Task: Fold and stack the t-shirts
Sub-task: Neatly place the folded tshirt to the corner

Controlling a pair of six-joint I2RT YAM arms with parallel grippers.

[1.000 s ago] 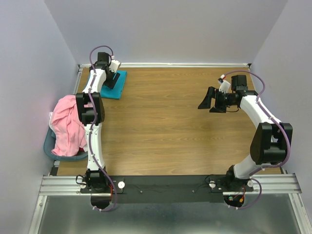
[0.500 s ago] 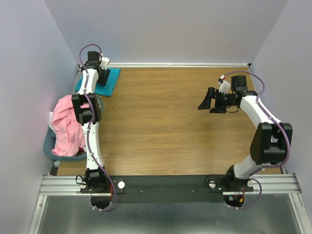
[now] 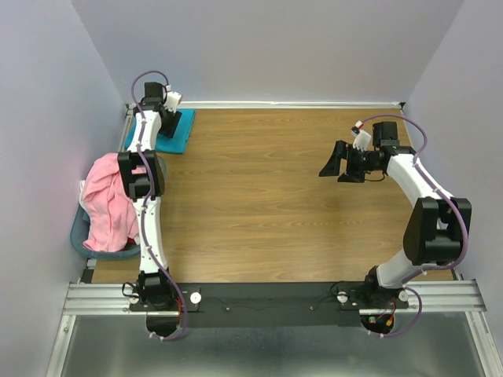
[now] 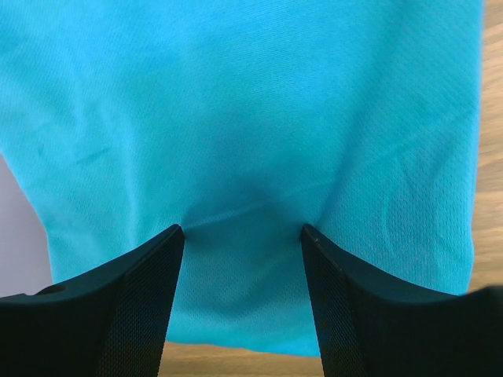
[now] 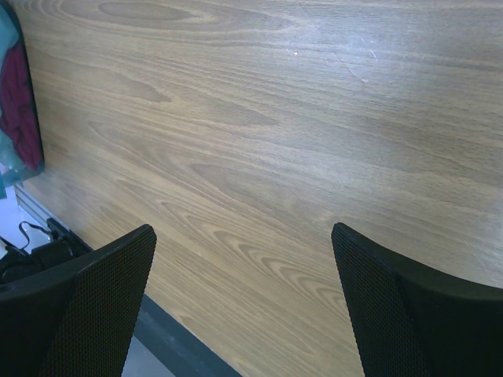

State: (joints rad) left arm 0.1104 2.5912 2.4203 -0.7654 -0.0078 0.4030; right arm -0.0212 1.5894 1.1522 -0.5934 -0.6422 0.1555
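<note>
Pressing spread left hand (image 4: 242, 229) onto teal t-shirt (image 4: 236, 94) at far-left table (image 3: 259, 196) corner; right hand (image 5: 242, 228) spread, aloft.

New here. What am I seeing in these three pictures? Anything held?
A left arm and a right arm are bolted at the table's near edge. One picture looks down from above; the other two come from wrist cameras, the dark shapes at the bottom being each arm's jaws. A folded teal t-shirt lies in the far left corner, the left jaws apart over it. A pink t-shirt sits in a basket. The right jaws are open over the wood. Nothing is held.
</note>
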